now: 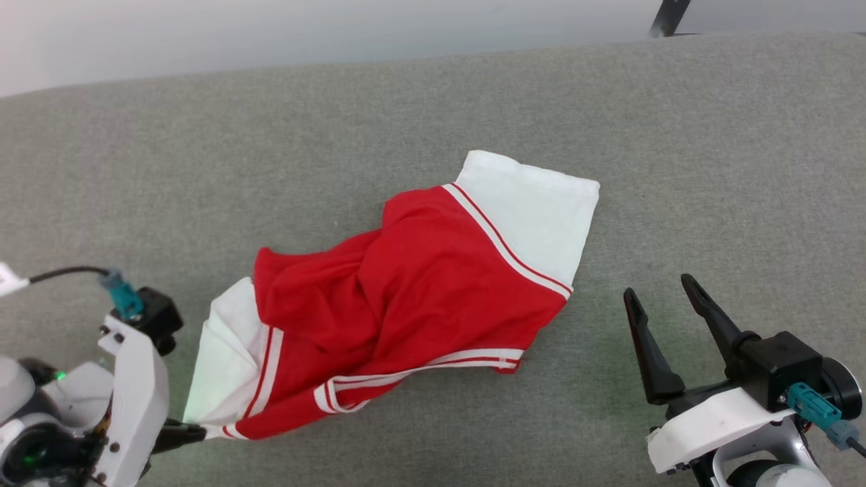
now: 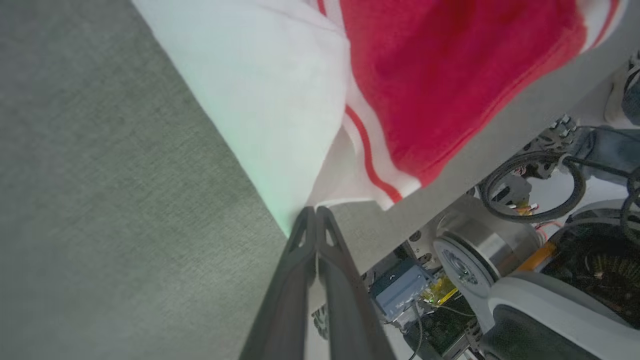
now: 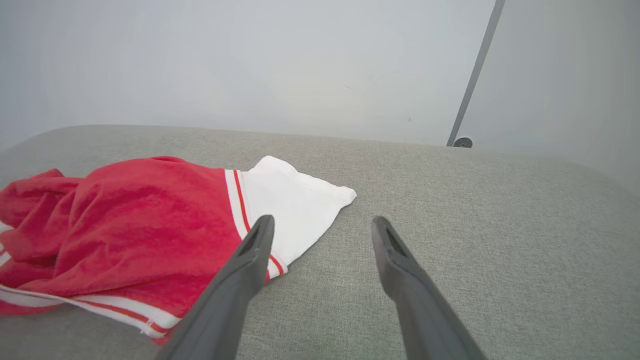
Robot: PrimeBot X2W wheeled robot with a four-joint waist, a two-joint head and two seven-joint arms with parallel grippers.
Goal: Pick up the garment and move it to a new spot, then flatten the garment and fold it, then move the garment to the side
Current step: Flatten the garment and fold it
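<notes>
The garment [image 1: 419,284], a red shirt with white sleeves and striped trim, lies crumpled in the middle of the grey padded surface [image 1: 433,101]. One white sleeve [image 1: 534,210] lies flat at its far right; the other [image 1: 226,358] runs down to the near left. My left gripper [image 1: 197,431] is at that near-left corner. In the left wrist view it [image 2: 316,210] is shut, with the white cloth [image 2: 260,100] drawn to its tips. My right gripper [image 1: 662,287] stands open to the right of the garment, apart from it. Nothing is between its fingers [image 3: 322,220]. The garment [image 3: 140,220] lies to its left.
The surface's near edge runs just behind the left gripper, with the robot's own base [image 2: 500,250] below it. A dark pole [image 1: 670,17] stands past the far right edge against a pale wall. Bare grey surface [image 3: 500,225] stretches to the right of the garment.
</notes>
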